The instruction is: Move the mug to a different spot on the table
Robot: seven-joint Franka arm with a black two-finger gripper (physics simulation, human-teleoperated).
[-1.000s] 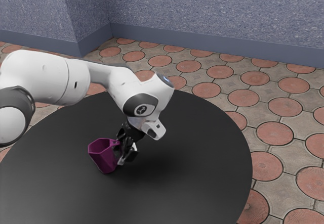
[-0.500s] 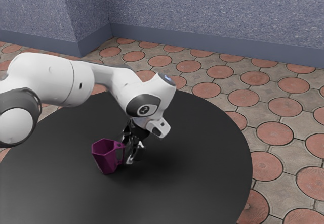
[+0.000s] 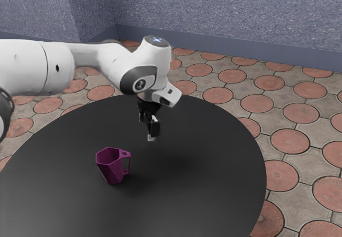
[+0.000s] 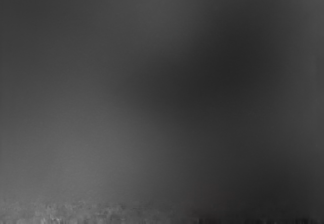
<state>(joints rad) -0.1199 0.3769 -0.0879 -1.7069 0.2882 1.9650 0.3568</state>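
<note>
Exterior view: a round table with a smooth, matt black top takes up the lower half of the frame. It stands on a floor of terracotta discs set in greyer, patterned stone. Behind it, across the top of the frame, runs a speckled blue-grey wall with a plain darker skirting band at its foot. The white, glossy arm comes in from the left edge as thick rounded segments with grey joint caps, and bends down at a wrist just above the frame's centre. From that wrist the black gripper hangs straight down over the table, clear of the surface. It is released and holds nothing, with a pale tip at its lowest end. The mug stands upright on the black top, left of centre in the lower part of the frame, below and to the left of the gripper and apart from it. It is a deep purple and faceted rather than round: flat angular panels narrow toward the base, and the rim is a polygon open to the top. Its squared loop handle is on the side facing the frame's right. A soft shadow lies on the table just beside the mug, toward the right. Wrist view: a plain matt dark grey surface, even and featureless, with one broad darker shadowy patch in it and a fine grainy speckle along one edge.
</note>
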